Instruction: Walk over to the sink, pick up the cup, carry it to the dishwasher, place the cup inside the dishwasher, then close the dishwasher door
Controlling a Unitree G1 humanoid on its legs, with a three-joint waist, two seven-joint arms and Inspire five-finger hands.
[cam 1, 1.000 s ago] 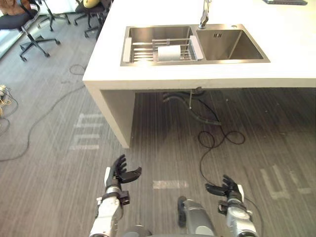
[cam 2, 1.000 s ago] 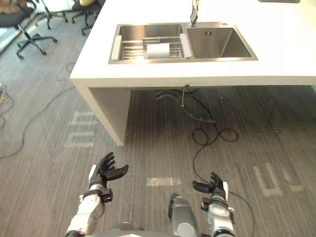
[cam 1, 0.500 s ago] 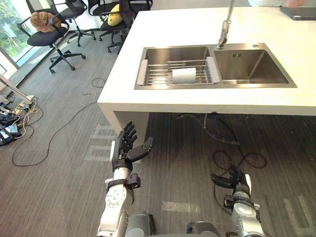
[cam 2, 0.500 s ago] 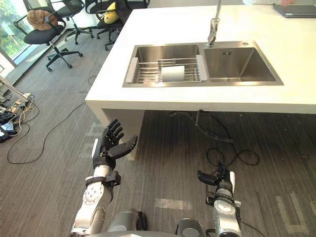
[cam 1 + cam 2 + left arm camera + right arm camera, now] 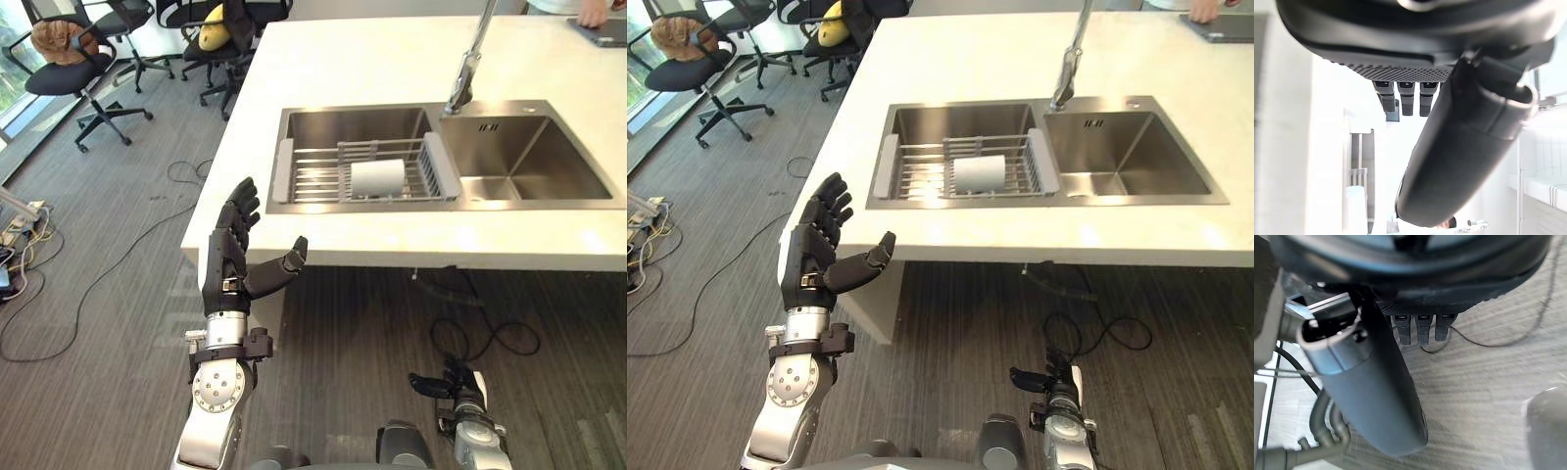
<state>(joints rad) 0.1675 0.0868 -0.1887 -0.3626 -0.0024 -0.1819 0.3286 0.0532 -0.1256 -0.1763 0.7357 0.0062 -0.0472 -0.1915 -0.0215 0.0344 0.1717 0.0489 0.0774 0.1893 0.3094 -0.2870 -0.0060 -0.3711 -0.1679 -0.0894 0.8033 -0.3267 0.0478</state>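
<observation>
Fingers [image 5: 238,211] of the left hand [image 5: 227,266] stand straight and spread, thumb [image 5: 284,269] out to the side; it holds nothing. The hand hangs in the air just before the counter [image 5: 343,59], by its near left corner, and does not touch it. The right hand [image 5: 453,384] hangs below counter height, well above the floor [image 5: 98,255], fingers loosely extended, empty too.

The cup [image 5: 377,178] lies on its side in the rack [image 5: 312,178] that spans the left basin of the sink [image 5: 343,122]. It is well apart from both hands, farther in and to the right of the left hand. The tap [image 5: 468,61] rises just past the rack's far right corner.

The step in hand looks like the approach and first reach. To do it well, I would close on the counter until the basin is within easy reach. Then bring the left hand over the edge and across, fingers as wide as they are. Come down on the cup from above, fingers over its far side and thumb on the near side, and close round the barrel. Lying on the rack's rods it may roll, so close from both sides at once rather than push from one. Stay left of the tap, and lift clear of the rack's rim before turning away.
</observation>
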